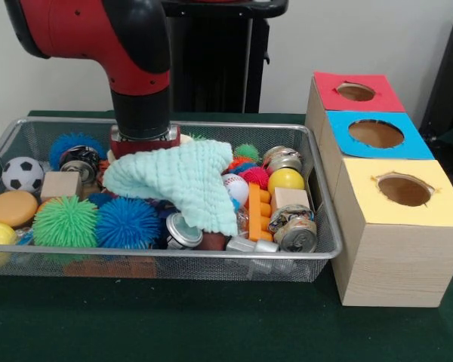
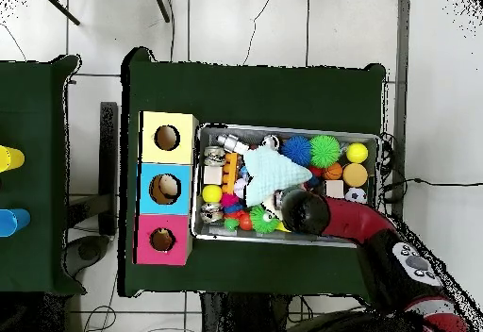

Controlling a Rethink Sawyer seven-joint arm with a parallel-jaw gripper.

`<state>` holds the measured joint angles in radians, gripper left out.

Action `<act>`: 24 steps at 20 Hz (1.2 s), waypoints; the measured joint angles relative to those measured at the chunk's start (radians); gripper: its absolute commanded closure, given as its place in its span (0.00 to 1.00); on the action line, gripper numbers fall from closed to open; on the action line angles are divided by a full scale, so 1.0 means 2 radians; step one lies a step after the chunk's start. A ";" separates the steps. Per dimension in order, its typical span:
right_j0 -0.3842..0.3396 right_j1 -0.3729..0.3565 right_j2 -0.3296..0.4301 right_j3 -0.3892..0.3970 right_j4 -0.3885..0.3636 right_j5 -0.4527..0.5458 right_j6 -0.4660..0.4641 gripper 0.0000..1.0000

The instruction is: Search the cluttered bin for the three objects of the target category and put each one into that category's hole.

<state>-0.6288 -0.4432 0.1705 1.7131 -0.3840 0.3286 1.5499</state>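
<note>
The silver wire-mesh bin [image 1: 174, 256] is full of toys, and it also shows in the overhead view [image 2: 283, 128]. My gripper [image 1: 145, 148] is down inside the bin at its far middle, also seen from above [image 2: 304, 207]. A mint-green cloth [image 1: 189, 177] spreads out from just below it and covers its tips. The cloth lies over the middle of the pile [image 2: 274, 170]. No plush duck, monkey or other plush animal shows; they are hidden. The round hole in the red panel [image 1: 355, 92] is at the far end of the wooden box, empty-looking [image 2: 162, 240].
Beside the red hole are a blue-topped hole [image 1: 376, 133] and a yellow-topped hole [image 1: 404, 188]. The bin holds a green spiky ball [image 1: 65, 221], a blue spiky ball [image 1: 127, 222], a soccer ball [image 1: 22, 173], crushed cans [image 1: 296, 232], a yellow ball [image 1: 285, 179] and a wooden block [image 1: 60, 184].
</note>
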 measured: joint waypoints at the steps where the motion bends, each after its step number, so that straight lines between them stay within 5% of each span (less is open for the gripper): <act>1: 0.004 0.001 -0.004 0.000 0.004 -0.002 0.001 1.00; 18: 0.137 0.018 -0.118 0.000 0.179 -0.093 0.111 1.00; 24: 0.149 0.024 -0.127 0.004 0.221 -0.127 0.143 1.00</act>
<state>-0.3304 -0.3962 -0.0828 1.7206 0.0584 0.0746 1.8357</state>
